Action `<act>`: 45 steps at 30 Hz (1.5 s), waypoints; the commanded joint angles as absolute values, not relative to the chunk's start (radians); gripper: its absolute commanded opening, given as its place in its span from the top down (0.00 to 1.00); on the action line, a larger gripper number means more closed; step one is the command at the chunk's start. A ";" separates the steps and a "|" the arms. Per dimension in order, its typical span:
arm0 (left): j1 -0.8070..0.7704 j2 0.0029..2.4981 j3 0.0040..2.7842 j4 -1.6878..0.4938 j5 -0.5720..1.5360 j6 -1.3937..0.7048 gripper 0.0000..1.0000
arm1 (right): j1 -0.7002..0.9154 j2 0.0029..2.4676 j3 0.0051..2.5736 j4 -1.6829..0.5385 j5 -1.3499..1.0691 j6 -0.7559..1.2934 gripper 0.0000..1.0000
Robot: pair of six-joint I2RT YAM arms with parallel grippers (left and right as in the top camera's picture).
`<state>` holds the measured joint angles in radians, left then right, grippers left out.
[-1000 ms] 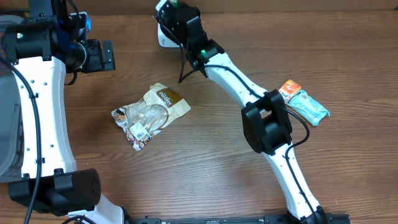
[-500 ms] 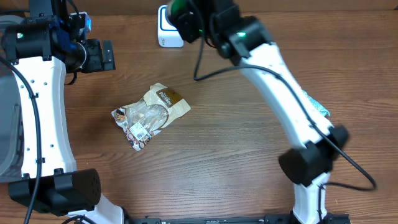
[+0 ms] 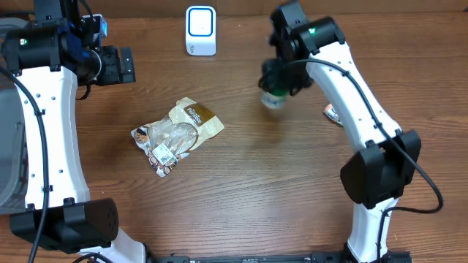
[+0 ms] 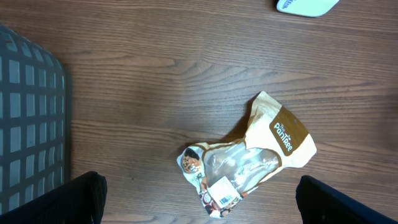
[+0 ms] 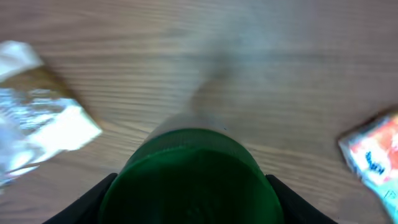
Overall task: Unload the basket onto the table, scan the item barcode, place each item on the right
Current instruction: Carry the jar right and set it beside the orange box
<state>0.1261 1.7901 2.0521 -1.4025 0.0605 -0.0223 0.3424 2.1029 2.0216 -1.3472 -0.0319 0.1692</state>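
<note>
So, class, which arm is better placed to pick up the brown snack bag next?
Left, probably. The left gripper is open and empty, with the snack bag in its wrist view. The right gripper is closed on a green-capped container.

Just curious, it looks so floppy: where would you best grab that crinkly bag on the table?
Probably from straight above, pinching the bag across its puffy clear middle. It lies flat on the table, so its thin edges give little to catch; the raised middle does.
</note>
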 commanded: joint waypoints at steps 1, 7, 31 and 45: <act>0.124 1.798 2.050 -1.402 0.068 -0.006 0.00 | 0.282 2.097 1.905 -1.274 0.013 0.237 0.47; 0.124 1.798 2.050 -1.402 0.068 -0.006 0.00 | 0.194 2.097 1.718 -0.997 0.107 0.236 0.51; 0.124 1.798 2.050 -1.402 0.068 -0.006 0.00 | 0.131 2.093 1.992 -1.230 -0.173 0.236 0.00; 0.124 1.798 2.050 -1.402 0.068 -0.006 0.00 | 0.314 2.111 1.904 -1.034 -0.580 0.244 0.00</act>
<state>0.1261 1.7901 2.0521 -1.4029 0.0605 -0.0223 0.2226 2.1029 1.9507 -1.0515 -0.5800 0.2371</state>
